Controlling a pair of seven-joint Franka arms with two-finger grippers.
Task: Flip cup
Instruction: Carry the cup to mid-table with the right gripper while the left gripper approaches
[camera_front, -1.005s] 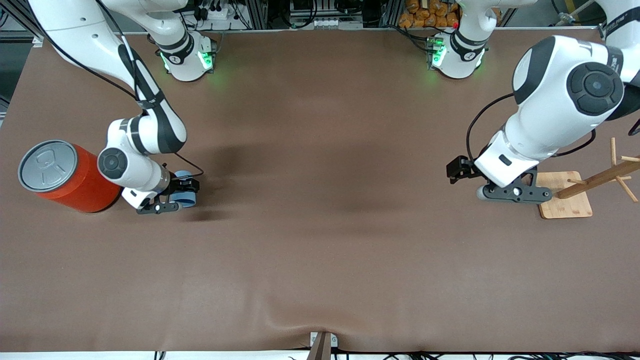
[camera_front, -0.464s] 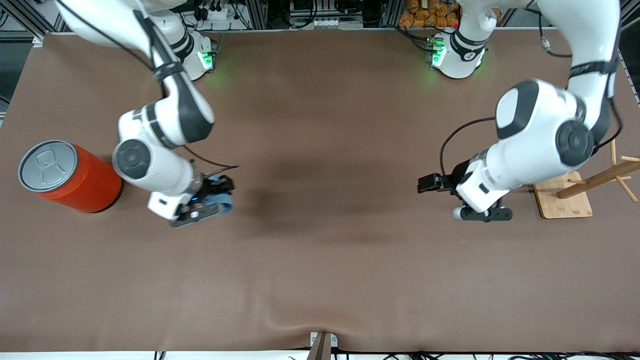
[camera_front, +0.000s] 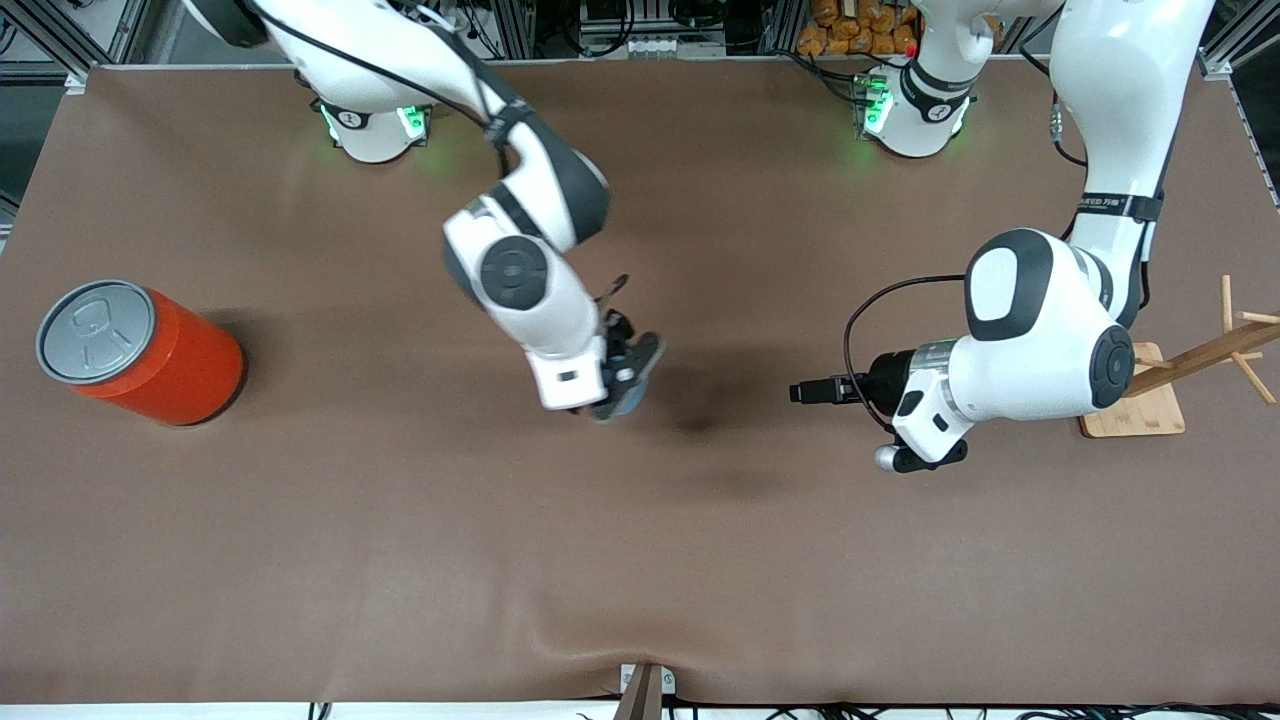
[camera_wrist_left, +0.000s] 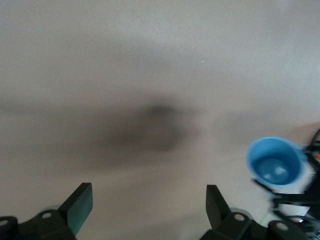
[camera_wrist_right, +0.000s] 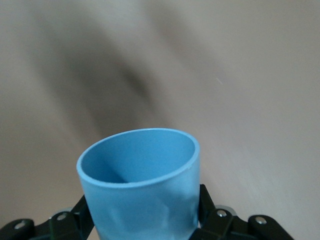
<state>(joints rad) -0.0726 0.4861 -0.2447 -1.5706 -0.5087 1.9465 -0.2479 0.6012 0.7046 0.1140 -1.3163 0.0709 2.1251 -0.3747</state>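
The small light-blue cup (camera_front: 626, 401) is clamped between the fingers of my right gripper (camera_front: 630, 383), held in the air over the middle of the table. In the right wrist view the cup (camera_wrist_right: 145, 190) fills the space between the jaws of the right gripper (camera_wrist_right: 145, 220), its open mouth tilted toward the wrist camera. My left gripper (camera_front: 802, 392) is open and empty, a short way toward the left arm's end from the cup. In the left wrist view the left gripper (camera_wrist_left: 147, 202) frames bare table, and the cup (camera_wrist_left: 275, 162) shows its darker blue inside.
A large orange can (camera_front: 140, 350) with a grey pull-tab lid stands at the right arm's end of the table. A wooden peg stand on a square board (camera_front: 1130, 405) stands at the left arm's end, beside the left arm.
My right gripper has carried the cup from beside the orange can up and over to the table's middle. My left gripper has moved from the wooden stand toward the middle.
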